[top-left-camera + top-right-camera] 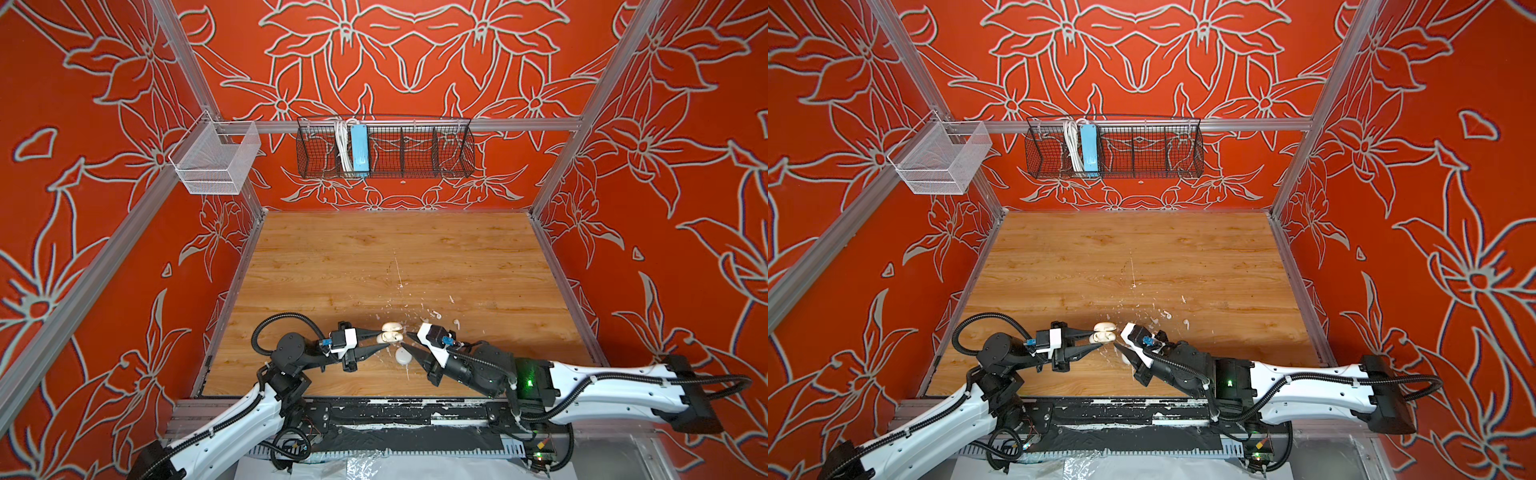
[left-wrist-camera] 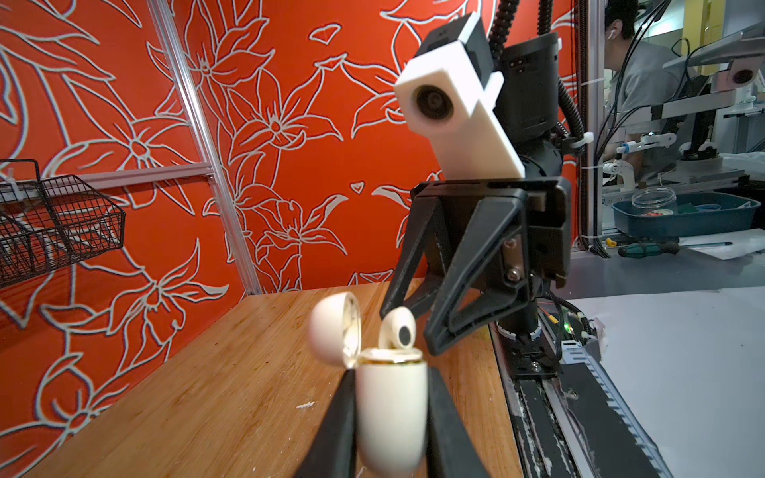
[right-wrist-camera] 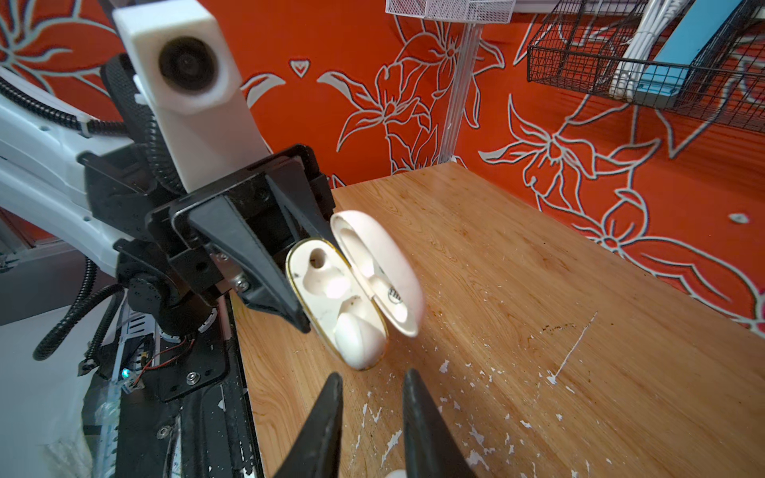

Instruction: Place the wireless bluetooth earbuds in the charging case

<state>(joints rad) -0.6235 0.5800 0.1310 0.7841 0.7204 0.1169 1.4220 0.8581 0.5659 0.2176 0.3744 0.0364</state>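
A round white puck lies on the table between my grippers. Two tiny white earbuds (image 1: 435,314) (image 1: 456,323) lie loose farther back to the right. My left gripper (image 1: 381,338) (image 2: 391,397) is shut on the cream charging case (image 2: 391,414) (image 3: 327,285), held off the table with its lid open. A cream earbud (image 2: 399,333) (image 3: 358,339) stands in one well and the second well is empty. My right gripper (image 1: 405,338) (image 3: 370,378) is open a little with nothing in it, its tips just short of that earbud.
White paint flecks (image 3: 476,434) are scattered over the wooden table (image 1: 374,257). A black wire basket (image 1: 384,147) with a blue power strip hangs on the back rail and a white mesh basket (image 1: 214,160) on the left rail. A black rail (image 1: 395,409) runs along the front edge.
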